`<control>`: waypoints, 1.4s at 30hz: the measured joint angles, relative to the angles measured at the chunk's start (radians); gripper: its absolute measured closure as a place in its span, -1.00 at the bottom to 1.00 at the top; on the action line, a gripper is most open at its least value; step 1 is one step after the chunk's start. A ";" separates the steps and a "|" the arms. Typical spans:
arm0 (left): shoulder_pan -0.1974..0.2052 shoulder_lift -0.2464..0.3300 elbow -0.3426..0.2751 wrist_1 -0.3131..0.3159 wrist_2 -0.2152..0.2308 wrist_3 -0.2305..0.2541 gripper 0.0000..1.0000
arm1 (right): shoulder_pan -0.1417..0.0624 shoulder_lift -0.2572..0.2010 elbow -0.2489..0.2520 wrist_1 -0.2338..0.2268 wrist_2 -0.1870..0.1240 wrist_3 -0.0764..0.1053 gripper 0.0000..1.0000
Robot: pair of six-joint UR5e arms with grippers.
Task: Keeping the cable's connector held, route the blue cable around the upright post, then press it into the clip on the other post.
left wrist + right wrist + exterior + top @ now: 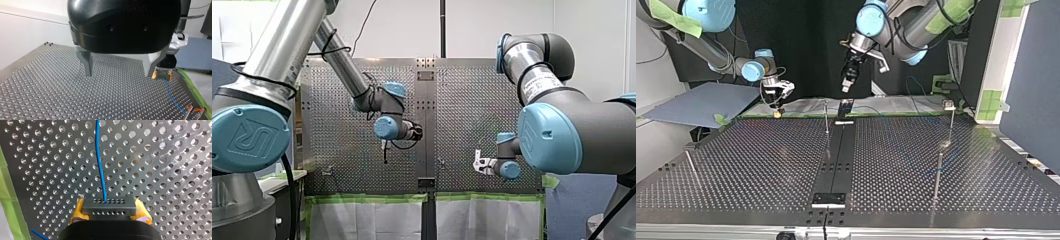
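In the right wrist view my right gripper (109, 210) is shut on the black connector (108, 206), with a yellow pad (77, 211) on each side. The blue cable (100, 157) leaves the connector and runs ahead over the perforated table. My left gripper (120, 75) hangs open above the table with nothing between its metal fingers (87, 65). Beyond it the right gripper (163, 74) holds the connector, and the cable (175, 101) trails to a small metal fitting with orange tips (193, 111). In the top view my left gripper (848, 82) is high at centre and my right gripper (778, 111) is low at the left.
Thin upright posts stand on the table in the top view: one near the middle (826, 120), one with a clip on top at the right (951, 122), one in front of it (937, 175) and one at the left (692, 167). Green tape (7, 202) edges the table.
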 joint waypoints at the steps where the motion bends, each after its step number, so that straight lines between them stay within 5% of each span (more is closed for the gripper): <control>1: 0.000 0.008 -0.008 0.000 0.000 0.000 -1.00 | 0.000 0.000 0.000 0.000 0.000 0.000 1.00; 20: 0.001 0.196 -0.193 -0.004 0.001 0.002 -1.00 | 0.000 0.000 0.000 0.001 -0.001 0.000 1.00; 31: 0.000 0.309 -0.204 -0.004 0.001 0.003 -1.00 | 0.000 0.000 0.000 0.001 -0.003 0.000 1.00; 42: 0.002 0.327 -0.204 -0.017 0.001 -0.014 -1.00 | -0.005 -0.001 -0.001 0.011 0.006 -0.007 1.00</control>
